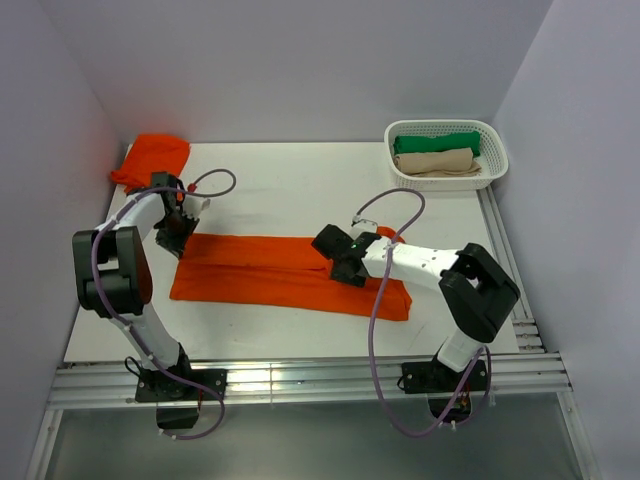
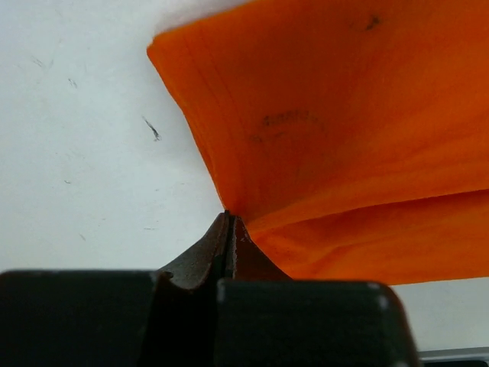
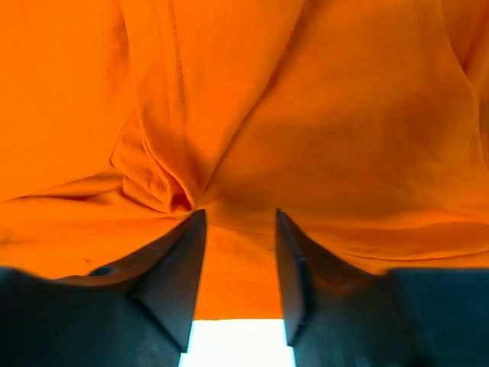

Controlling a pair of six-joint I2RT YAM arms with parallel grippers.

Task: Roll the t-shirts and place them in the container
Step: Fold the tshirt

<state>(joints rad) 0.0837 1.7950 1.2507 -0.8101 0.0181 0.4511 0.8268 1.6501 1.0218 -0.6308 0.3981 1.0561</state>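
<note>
Soft, light folded bright orange cloth t-shirt (image 1: 270, 272) lay mid-frame, left gripper (image 2: 231, 225) pinching its left edge, right gripper (image 3: 238, 229) spread mid-cloth; best gripped at edges.

Two orange shirts were counted on the desk (image 1: 300, 190): one folded long (image 1: 290, 275), one bunched in the far left corner (image 1: 152, 158). One white basket (image 1: 447, 153) held two folded cloths, one green (image 1: 436, 142), one tan (image 1: 437, 163). Two arms were present, each with one tool, left (image 1: 172, 238) and right (image 1: 341, 262).
</note>
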